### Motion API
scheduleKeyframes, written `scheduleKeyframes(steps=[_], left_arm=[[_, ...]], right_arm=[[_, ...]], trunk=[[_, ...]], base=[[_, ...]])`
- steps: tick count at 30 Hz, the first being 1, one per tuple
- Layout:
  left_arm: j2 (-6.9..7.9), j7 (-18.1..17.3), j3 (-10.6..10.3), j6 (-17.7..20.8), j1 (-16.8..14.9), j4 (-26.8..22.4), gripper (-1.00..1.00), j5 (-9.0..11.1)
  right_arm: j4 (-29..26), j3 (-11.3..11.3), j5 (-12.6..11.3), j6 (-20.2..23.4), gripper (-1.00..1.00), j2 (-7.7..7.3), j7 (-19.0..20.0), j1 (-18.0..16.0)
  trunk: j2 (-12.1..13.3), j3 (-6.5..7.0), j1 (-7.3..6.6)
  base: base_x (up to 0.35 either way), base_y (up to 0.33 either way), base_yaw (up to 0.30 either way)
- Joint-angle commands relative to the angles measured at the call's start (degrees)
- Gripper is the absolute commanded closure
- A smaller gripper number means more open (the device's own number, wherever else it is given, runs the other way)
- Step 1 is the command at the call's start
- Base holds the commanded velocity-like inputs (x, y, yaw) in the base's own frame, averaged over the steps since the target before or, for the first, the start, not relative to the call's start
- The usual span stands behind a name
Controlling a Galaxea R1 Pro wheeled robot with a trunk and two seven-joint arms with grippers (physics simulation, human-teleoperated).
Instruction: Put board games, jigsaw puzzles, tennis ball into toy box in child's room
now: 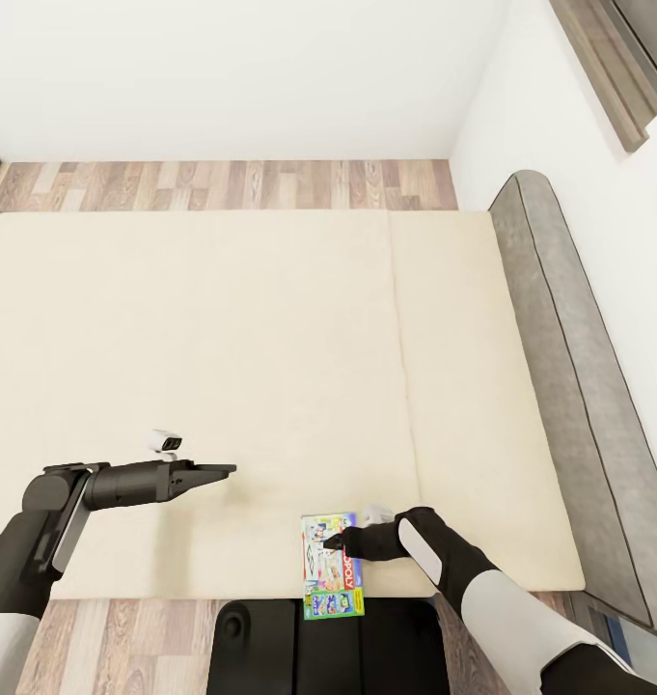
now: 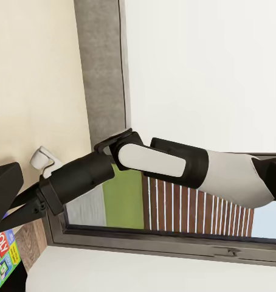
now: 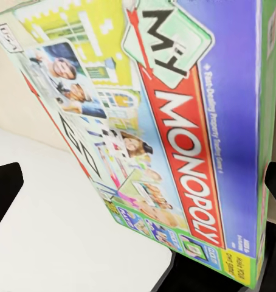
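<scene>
- Right at the near edge of the bed [image 1: 270, 338], the Monopoly board game [image 1: 330, 565] lies flat, one end hanging over that edge towards the robot's base [image 1: 328, 647].
- That overhang looks handy: my read is it gives a lip to slide the fingers around the box instead of digging into the mattress.
- The right gripper [image 1: 334, 542] is down on the box, pointing in from the right, the forearm angled low over the near right part of the bed.
- In the right wrist view the box lid [image 3: 174, 134] looms huge, with a dark fingertip at either border of the picture. So the fingers are spread and straddling the box, not yet pinching it as far as I can judge.
- This looks like the grasp step on the first bed game; nothing lifted yet, and the toy box and table are out of sight.
- Further along the near edge, the left gripper [image 1: 217, 472] hovers low over the mattress, pointing right towards the game, holding nothing.
- Its fingers are spread wide open, though they look like a slim point in the head view. I judge it is parked nearby, ready to steady the box if the carry needs two arms.
- Beyond, the mattress stretches bare to the far edge, grey headboard [image 1: 560, 386] on the right, wood floor [image 1: 222, 183] and white wall behind.
</scene>
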Motion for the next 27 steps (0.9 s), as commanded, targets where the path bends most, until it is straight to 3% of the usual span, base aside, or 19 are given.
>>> scheduleKeyframes(steps=[1,27], left_arm=[[0.02,-0.2,0.0,0.6,0.0,0.0,-1.00,0.0],[0.02,-0.2,0.0,0.6,0.0,0.0,-1.00,-0.1]], right_arm=[[0.0,0.1,0.1,0.1,-1.00,-0.02,0.2,0.0],[0.0,0.1,0.2,0.1,-1.00,-0.02,0.2,0.0]], trunk=[[-0.1,-0.06,0.03],[-0.1,-0.06,0.03]], base=[[0.000,0.000,0.000],[0.000,0.010,0.000]])
